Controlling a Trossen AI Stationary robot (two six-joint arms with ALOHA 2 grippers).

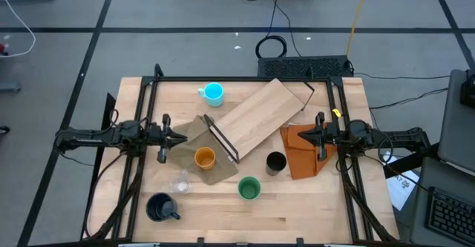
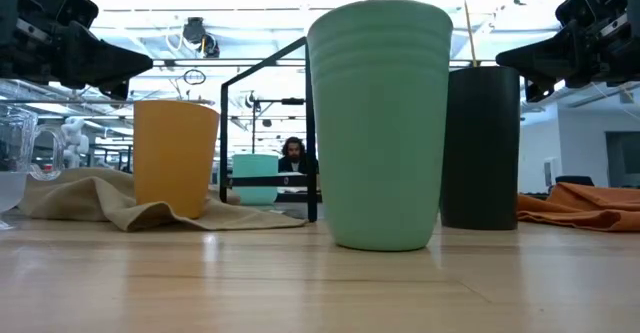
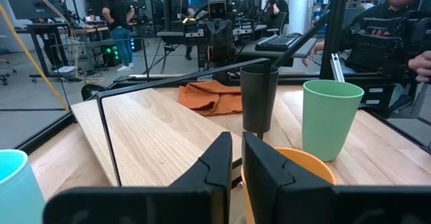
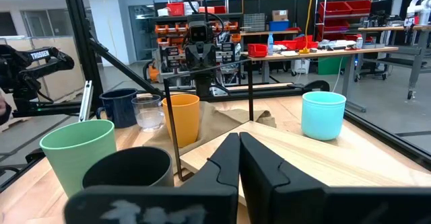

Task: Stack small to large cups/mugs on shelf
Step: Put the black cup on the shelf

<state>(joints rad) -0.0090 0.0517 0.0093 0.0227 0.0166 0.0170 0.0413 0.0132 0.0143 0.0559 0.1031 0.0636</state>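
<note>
6 cups (image 1: pixel 205 157) stand around 1 shelf (image 1: pixel 256 116) and 2 cloths (image 1: pixel 300 152).

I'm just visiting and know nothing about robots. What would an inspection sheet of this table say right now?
Surface: pale wooden table inside a black frame.
Job's things: plywood shelf lying flat and askew; cyan mug, orange cup, clear cup, green cup, black tumbler, navy mug all loose, none stacked.
Clutter: tan cloth under the orange cup; orange cloth beside the tumbler.
Grippers: left gripper raised at the table's left, almost shut, empty; right gripper raised at its right, shut, empty.
Cables: black cable and yellow cable on the floor behind.
Surroundings: person seated beyond the table; workshop benches.
</note>
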